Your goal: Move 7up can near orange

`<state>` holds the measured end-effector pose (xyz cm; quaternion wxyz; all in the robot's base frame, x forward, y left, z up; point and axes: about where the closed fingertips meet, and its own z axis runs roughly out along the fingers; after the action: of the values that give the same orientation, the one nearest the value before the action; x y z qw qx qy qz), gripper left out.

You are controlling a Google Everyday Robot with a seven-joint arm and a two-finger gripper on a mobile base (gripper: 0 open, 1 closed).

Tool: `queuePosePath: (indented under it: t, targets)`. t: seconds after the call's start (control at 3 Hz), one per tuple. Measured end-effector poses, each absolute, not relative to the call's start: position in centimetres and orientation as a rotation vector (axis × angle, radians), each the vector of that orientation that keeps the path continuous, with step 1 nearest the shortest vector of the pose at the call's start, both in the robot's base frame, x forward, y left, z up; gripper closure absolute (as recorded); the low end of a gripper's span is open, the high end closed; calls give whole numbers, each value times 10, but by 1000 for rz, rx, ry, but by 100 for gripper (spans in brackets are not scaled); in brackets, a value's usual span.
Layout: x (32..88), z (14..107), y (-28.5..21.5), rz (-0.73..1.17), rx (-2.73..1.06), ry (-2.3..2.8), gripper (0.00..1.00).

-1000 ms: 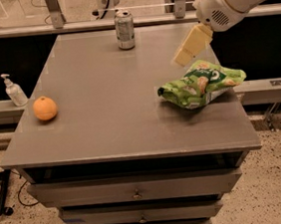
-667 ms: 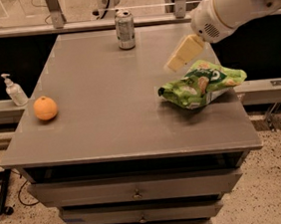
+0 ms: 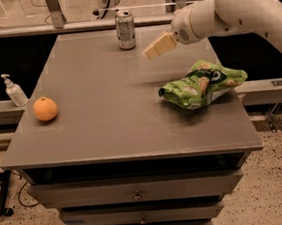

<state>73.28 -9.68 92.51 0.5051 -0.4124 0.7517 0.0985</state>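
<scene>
The 7up can [image 3: 125, 29] stands upright near the far edge of the grey table [image 3: 106, 118], a little left of centre. The orange [image 3: 45, 108] lies near the table's left edge, far from the can. My gripper [image 3: 155, 48] hangs above the table to the right of the can and a little nearer to me, pointing left toward the can. It holds nothing. The white arm [image 3: 231, 9] reaches in from the upper right.
A green snack bag [image 3: 202, 84] lies on the right side of the table. A white pump bottle [image 3: 14, 91] stands on a ledge off the table's left edge. Drawers [image 3: 134, 193] sit below the tabletop. A railing runs behind the table.
The arm has swung left, carrying the gripper from above the snack bag toward the can. The can, orange and bag have not moved.
</scene>
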Motion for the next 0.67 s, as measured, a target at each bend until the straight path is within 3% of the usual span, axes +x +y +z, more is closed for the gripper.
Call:
queuePosePath:
  t: [0.67]
  targets:
    - [808, 920, -45, 398, -903, 1721, 0]
